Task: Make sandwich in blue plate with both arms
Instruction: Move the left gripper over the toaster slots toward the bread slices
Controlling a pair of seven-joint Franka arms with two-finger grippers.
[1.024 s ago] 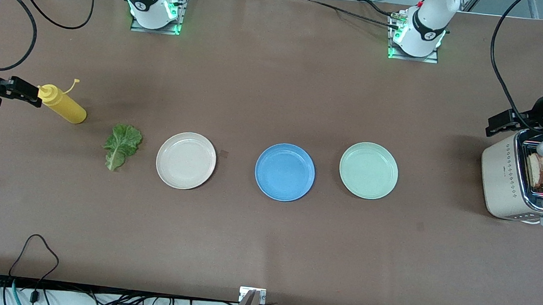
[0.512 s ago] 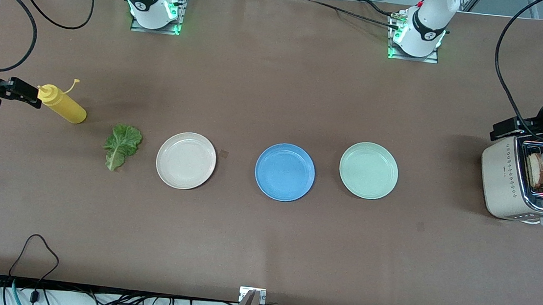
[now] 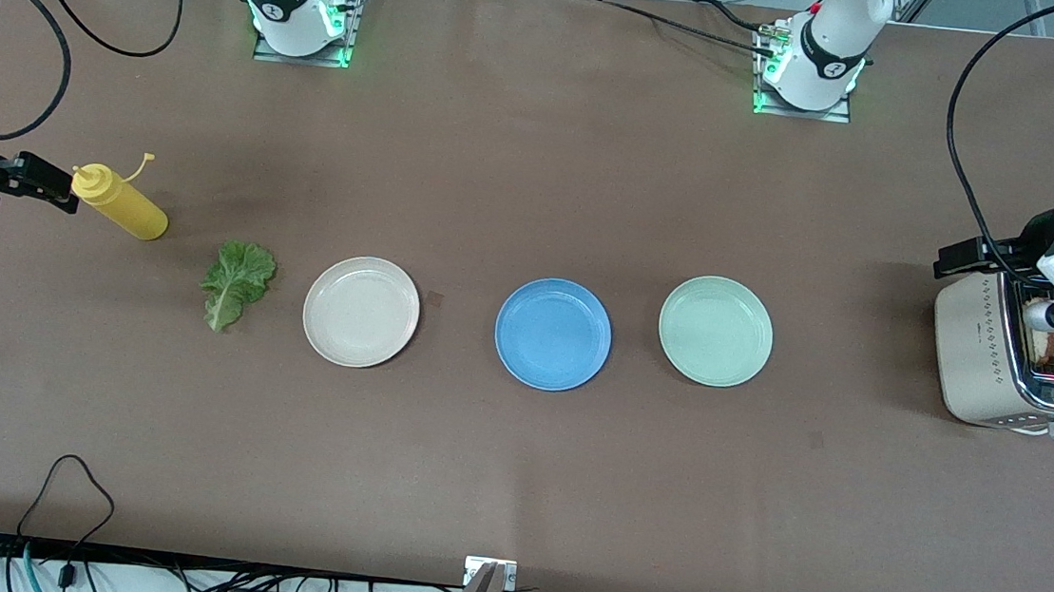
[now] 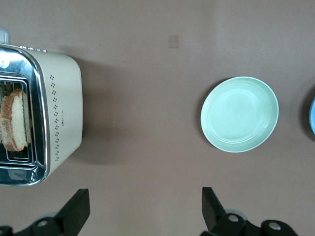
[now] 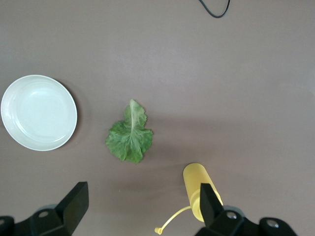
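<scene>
The blue plate [image 3: 552, 334] lies bare at mid table, between a cream plate and a mint plate. A green lettuce leaf [image 3: 237, 285] [image 5: 130, 135] lies flat on the table near the right arm's end. Two bread slices [image 4: 15, 123] [image 3: 1053, 350] stand in the toaster [image 3: 980, 355] [image 4: 61, 113] at the left arm's end, partly covered by the left wrist in the front view. My left gripper [image 3: 967, 255] [image 4: 145, 196] hangs open and holds nothing, up beside the toaster. My right gripper [image 3: 32, 178] [image 5: 142, 196] is open and holds nothing, up by the yellow bottle.
A yellow squeeze bottle [image 3: 120, 203] [image 5: 199, 189] stands upright near the lettuce. The cream plate [image 3: 361, 311] [image 5: 38, 112] and the mint plate [image 3: 715, 331] [image 4: 239, 114] flank the blue one. Cables trail along the table's ends.
The left wrist has shifted over the toaster and now covers more of the bread. The right arm has hardly moved. Both grippers stay open.
</scene>
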